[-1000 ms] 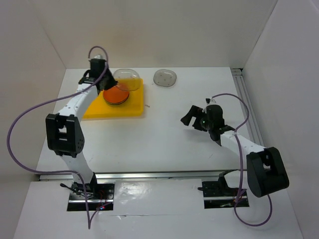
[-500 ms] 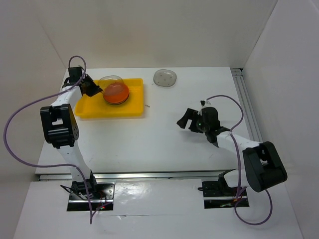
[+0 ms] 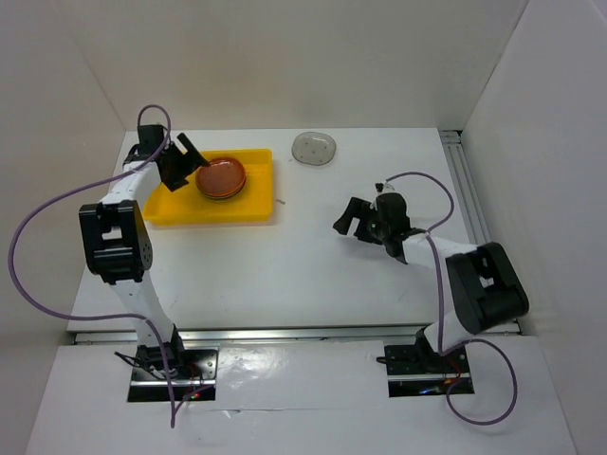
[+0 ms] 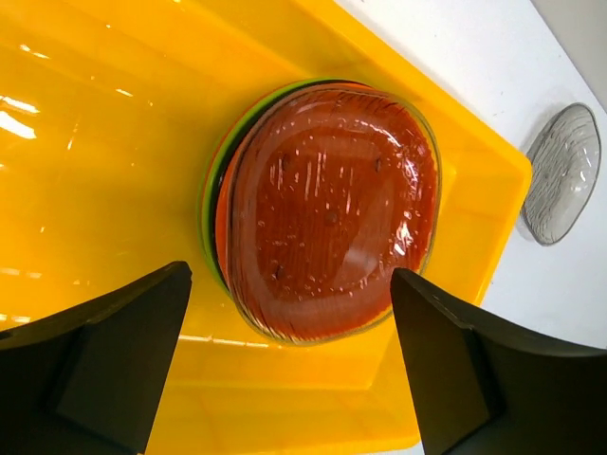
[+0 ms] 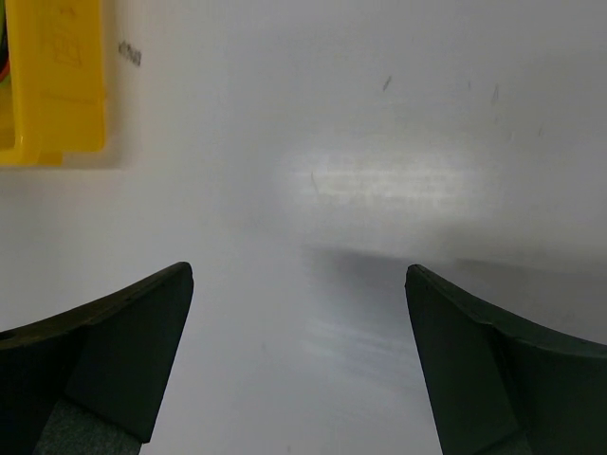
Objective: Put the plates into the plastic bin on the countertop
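Hovering over the plastic bin in the upper left of the overhead view, the left gripper has its jaws spread wide, gripping nothing. Below it a stack of plates sits inside the bin: a speckled grey dish on top, with orange, black and lime-green rims showing underneath. 1 more grey plate lies on the countertop at upper centre, apart from the bin. The right gripper, at centre right, gapes wide above bare countertop.
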`<state>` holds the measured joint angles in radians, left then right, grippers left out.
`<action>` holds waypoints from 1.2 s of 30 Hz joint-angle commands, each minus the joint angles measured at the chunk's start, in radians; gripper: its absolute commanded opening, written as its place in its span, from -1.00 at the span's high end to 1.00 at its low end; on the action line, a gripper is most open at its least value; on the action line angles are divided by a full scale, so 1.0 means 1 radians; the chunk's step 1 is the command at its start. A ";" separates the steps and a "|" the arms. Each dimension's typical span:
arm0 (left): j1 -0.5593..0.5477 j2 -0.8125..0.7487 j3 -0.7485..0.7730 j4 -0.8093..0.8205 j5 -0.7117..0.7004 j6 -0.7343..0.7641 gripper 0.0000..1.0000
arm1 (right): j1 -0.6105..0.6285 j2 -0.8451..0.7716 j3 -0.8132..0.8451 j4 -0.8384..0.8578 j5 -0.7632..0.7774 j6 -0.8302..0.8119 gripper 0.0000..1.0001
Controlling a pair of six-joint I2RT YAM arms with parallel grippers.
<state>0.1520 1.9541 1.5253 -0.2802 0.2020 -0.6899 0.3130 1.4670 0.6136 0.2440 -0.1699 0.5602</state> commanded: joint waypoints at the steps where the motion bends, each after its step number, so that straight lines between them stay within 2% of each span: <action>1: -0.075 -0.138 0.078 -0.063 -0.119 0.032 -1.00 | -0.041 0.148 0.153 0.066 0.015 -0.006 -1.00; 3: -0.121 -0.164 0.127 -0.127 -0.232 0.055 -1.00 | -0.058 0.240 0.290 0.066 -0.005 -0.016 -1.00; 5: -0.178 -0.207 0.127 -0.149 -0.288 0.055 -1.00 | -0.071 0.390 0.391 0.066 -0.046 -0.016 -1.00; 6: -0.192 -0.222 0.127 -0.149 -0.327 0.046 -1.00 | -0.081 0.441 0.500 0.051 -0.046 -0.016 -1.00; 7: -0.212 -0.234 0.127 -0.149 -0.337 0.046 -1.00 | -0.094 0.542 0.553 0.051 -0.069 -0.003 -1.00; 8: -0.212 -0.244 0.127 -0.149 -0.346 0.058 -1.00 | -0.094 0.590 0.655 0.038 -0.085 0.006 -0.98; 10: -0.250 -0.256 0.145 -0.168 -0.384 0.058 -1.00 | -0.103 0.677 0.754 0.038 -0.100 0.026 -0.98; 12: -0.284 -0.286 0.176 -0.200 -0.465 0.073 -1.00 | -0.103 0.803 0.910 -0.015 -0.100 0.040 -0.87; 14: -0.336 -0.311 0.176 -0.230 -0.553 0.040 -1.00 | -0.103 0.919 1.015 -0.063 -0.063 0.049 -0.80; 15: -0.351 -0.328 0.176 -0.231 -0.626 0.017 -1.00 | -0.103 0.959 1.123 -0.122 -0.063 0.049 -0.75; 16: -0.362 -0.346 0.164 -0.231 -0.644 0.006 -1.00 | -0.103 1.001 1.178 -0.153 -0.054 0.062 -0.67; 17: -0.371 -0.386 0.136 -0.205 -0.674 0.006 -1.00 | -0.103 1.079 1.269 -0.211 -0.054 0.063 -0.48; 18: -0.385 -0.408 0.119 -0.195 -0.696 0.006 -1.00 | -0.103 1.108 1.299 -0.227 -0.045 0.075 -0.43; 19: -0.385 -0.428 0.102 -0.186 -0.708 -0.012 -1.00 | -0.103 1.133 1.321 -0.244 -0.031 0.084 -0.39; 20: -0.385 -0.470 0.081 -0.166 -0.720 -0.013 -1.00 | -0.103 1.167 1.339 -0.256 -0.019 0.095 -0.27; 23: -0.385 -0.538 -0.045 -0.033 -0.747 0.053 -1.00 | -0.094 1.190 1.348 -0.267 0.027 0.119 0.01; 24: -0.394 -0.581 -0.083 0.011 -0.757 0.070 -1.00 | -0.094 1.204 1.359 -0.276 0.038 0.119 0.25; 27: -0.394 -0.623 -0.212 0.153 -0.788 0.115 -1.00 | -0.094 1.213 1.379 -0.314 0.081 0.155 0.64; 28: -0.394 -0.623 -0.223 0.153 -0.788 0.131 -1.00 | -0.094 1.213 1.379 -0.325 0.081 0.164 0.92; 29: -0.394 -0.610 -0.212 0.153 -0.788 0.141 -1.00 | -0.094 1.213 1.379 -0.347 0.095 0.174 1.00; 31: -0.394 -0.566 -0.115 0.055 -0.762 0.141 -1.00 | -0.094 1.159 1.364 -0.382 0.147 0.190 1.00; 34: -0.437 -0.486 -0.064 0.023 -0.653 0.211 -1.00 | -0.094 0.962 1.203 -0.382 0.242 0.216 1.00; 36: -0.460 -0.460 -0.051 0.022 -0.537 0.230 -1.00 | -0.083 0.826 1.016 -0.339 0.288 0.204 1.00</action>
<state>-0.2699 1.4700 1.4315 -0.2680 -0.4698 -0.5358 0.2203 2.4390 1.7958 0.0799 -0.0303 0.7704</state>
